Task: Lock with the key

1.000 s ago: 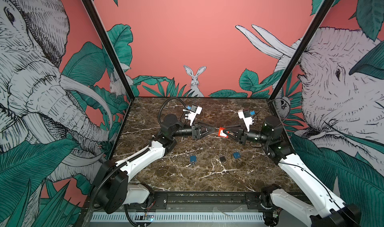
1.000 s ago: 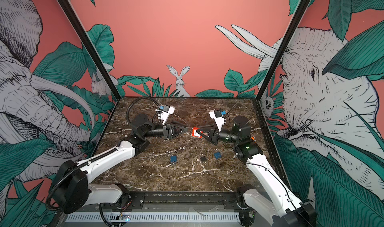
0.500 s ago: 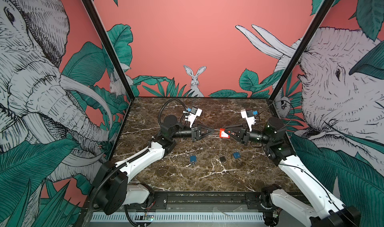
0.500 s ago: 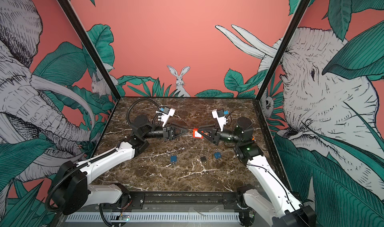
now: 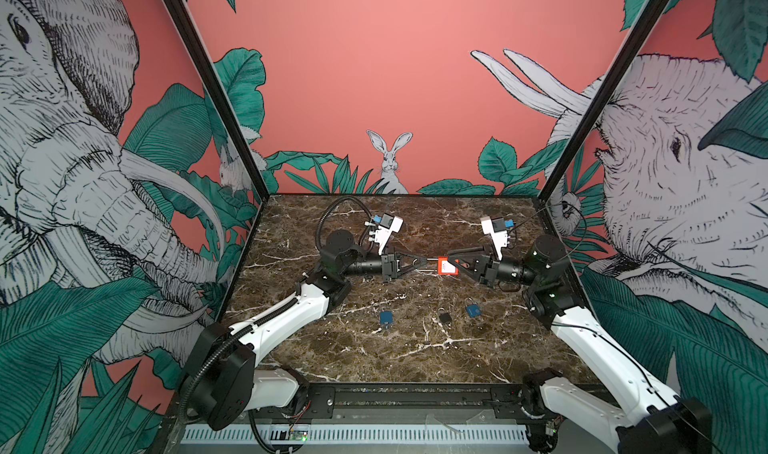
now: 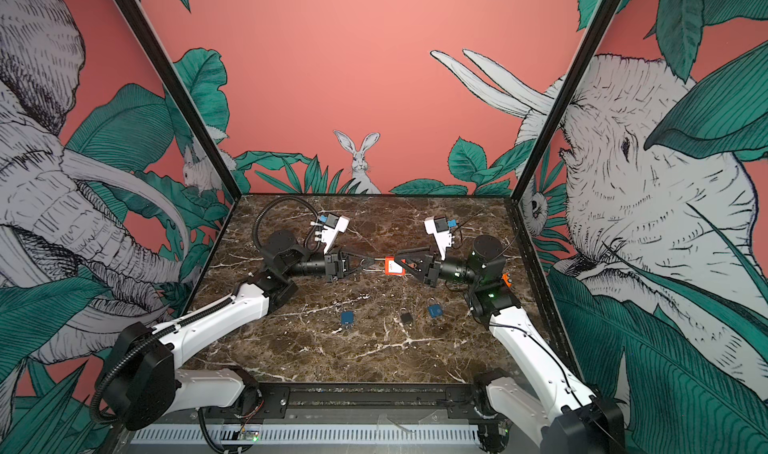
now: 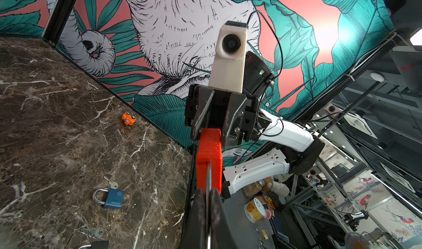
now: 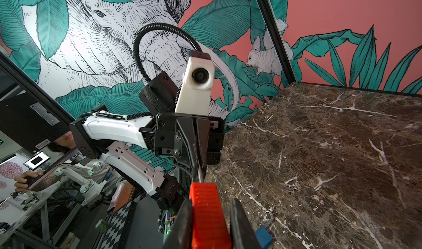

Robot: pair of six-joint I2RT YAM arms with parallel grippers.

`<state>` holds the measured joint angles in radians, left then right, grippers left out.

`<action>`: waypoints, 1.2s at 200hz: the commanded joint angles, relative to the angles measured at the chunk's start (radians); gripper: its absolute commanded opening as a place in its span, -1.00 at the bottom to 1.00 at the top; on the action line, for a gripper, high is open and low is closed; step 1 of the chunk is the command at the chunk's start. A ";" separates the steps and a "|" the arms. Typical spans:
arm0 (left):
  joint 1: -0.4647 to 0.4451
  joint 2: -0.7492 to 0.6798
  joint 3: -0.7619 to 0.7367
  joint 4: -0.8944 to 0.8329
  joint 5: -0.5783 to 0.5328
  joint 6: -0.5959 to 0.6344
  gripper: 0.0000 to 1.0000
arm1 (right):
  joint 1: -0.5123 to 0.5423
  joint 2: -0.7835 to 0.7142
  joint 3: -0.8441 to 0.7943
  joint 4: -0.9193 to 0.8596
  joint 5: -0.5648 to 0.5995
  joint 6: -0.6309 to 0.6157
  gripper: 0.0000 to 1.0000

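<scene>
Two grips are made and locking looks still to do: right gripper (image 5: 455, 264) clamps the red padlock (image 5: 445, 266), left gripper (image 5: 424, 260) pinches its thin metal end (image 7: 208, 177), shackle or key unclear.

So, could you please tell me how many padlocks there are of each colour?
red padlock: 1
blue padlocks: 2
black padlock: 1
Total: 4
</scene>
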<state>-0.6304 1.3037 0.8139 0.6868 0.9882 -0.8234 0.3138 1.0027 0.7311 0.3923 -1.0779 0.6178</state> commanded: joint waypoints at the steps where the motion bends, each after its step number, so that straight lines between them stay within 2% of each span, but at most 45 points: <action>1: -0.012 0.005 -0.010 0.098 0.027 -0.033 -1.00 | 0.005 0.020 -0.013 0.138 0.039 0.044 -1.00; 38: -0.025 0.031 -0.012 0.167 0.032 -0.057 -1.00 | 0.041 0.050 -0.016 0.179 0.050 0.049 -1.00; 90: -0.042 0.039 -0.008 0.174 0.033 -0.046 -1.00 | 0.108 0.106 -0.013 0.194 0.075 0.045 -1.00; 140: -0.039 0.020 -0.027 0.167 0.005 -0.017 -1.00 | 0.098 0.067 0.000 0.072 0.118 -0.008 -1.00; 150: -0.037 0.020 -0.030 0.179 0.006 -0.017 -1.00 | 0.088 0.056 -0.002 0.061 0.123 -0.008 -0.66; 172: -0.015 0.031 -0.051 0.243 -0.003 -0.035 -1.00 | 0.060 0.017 -0.020 0.040 0.153 -0.012 -0.31; 201: 0.011 0.076 -0.064 0.333 0.005 -0.087 -1.00 | 0.015 -0.034 -0.041 0.026 0.162 -0.006 -0.15; 240: 0.029 0.153 -0.073 0.453 0.016 -0.148 -1.00 | -0.055 -0.090 -0.046 -0.039 0.190 0.036 -0.09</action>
<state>-0.6170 1.4345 0.7551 0.9871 0.9848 -0.9195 0.2966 0.9504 0.6899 0.3775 -0.9226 0.6254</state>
